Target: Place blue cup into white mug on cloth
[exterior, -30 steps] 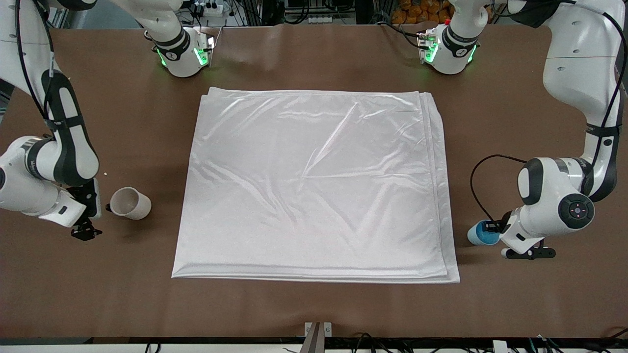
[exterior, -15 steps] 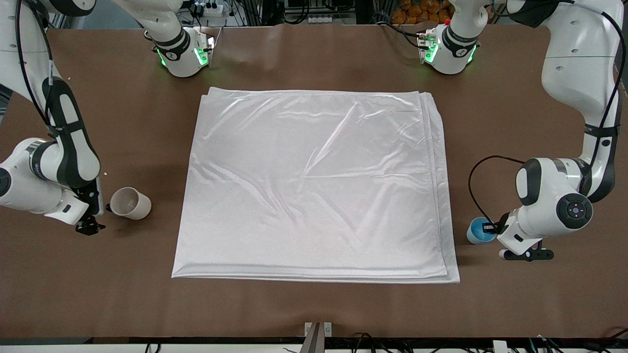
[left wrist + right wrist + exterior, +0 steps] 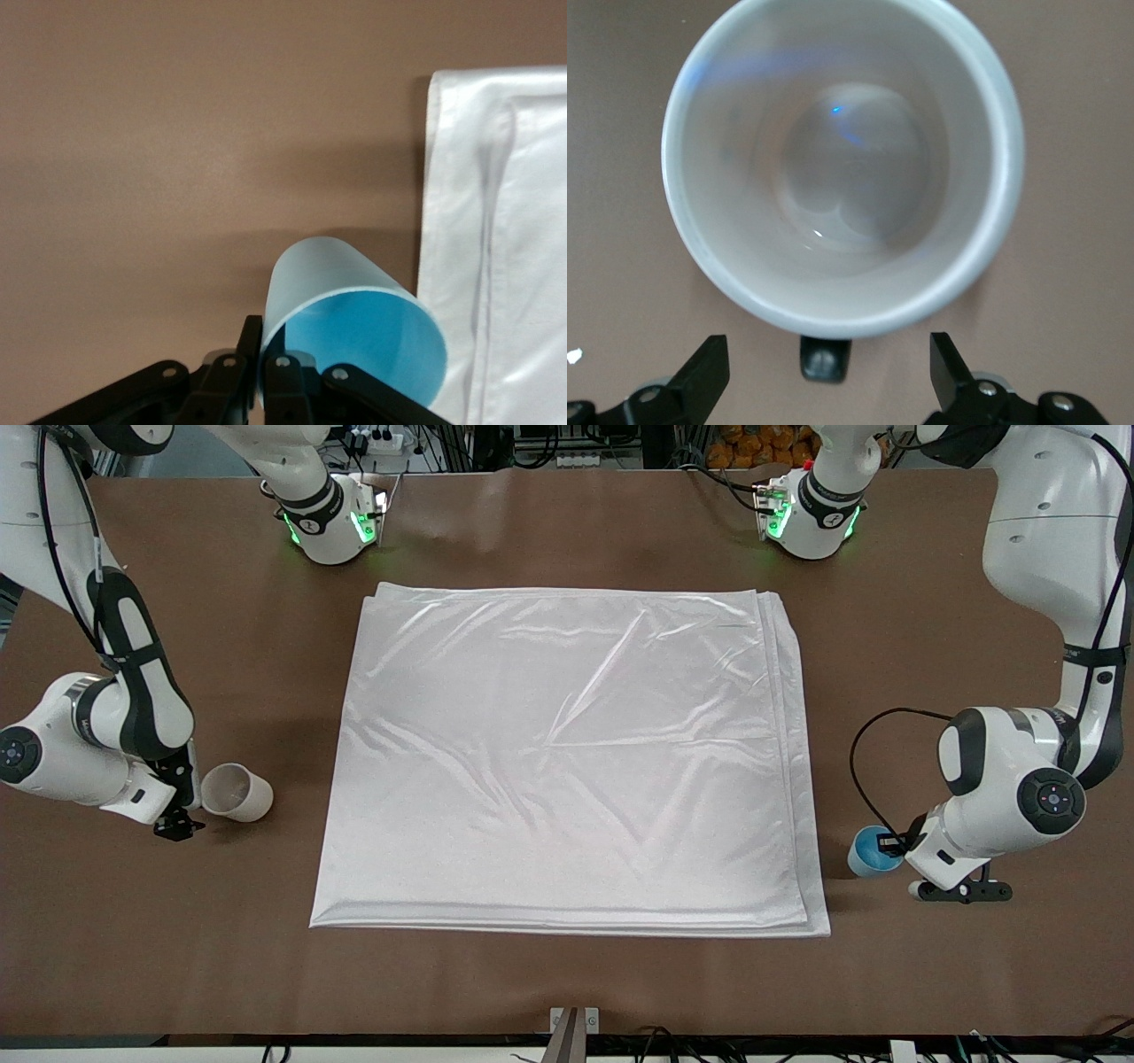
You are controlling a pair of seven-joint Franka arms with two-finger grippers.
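The blue cup (image 3: 871, 853) is at the left arm's end of the table, just off the cloth's edge and tilted. My left gripper (image 3: 889, 845) is shut on it, pinching the cup's wall (image 3: 292, 292) at the rim with one finger inside and one outside. The white mug (image 3: 237, 792) stands on the bare table at the right arm's end, beside the cloth (image 3: 567, 762). My right gripper (image 3: 182, 808) is low beside the mug and open. Its fingers stand on either side of the mug's small dark handle (image 3: 825, 359) without touching it. The mug (image 3: 842, 168) holds nothing.
The folded cloth (image 3: 496, 221) covers the middle of the brown table (image 3: 567, 974). Both arm bases (image 3: 332, 522) stand along the table edge farthest from the front camera. A small bracket (image 3: 573, 1020) sits at the edge nearest the front camera.
The left gripper closed on the blue cup's rim and the cup now tilts more. The right gripper moved in toward the mug's handle.
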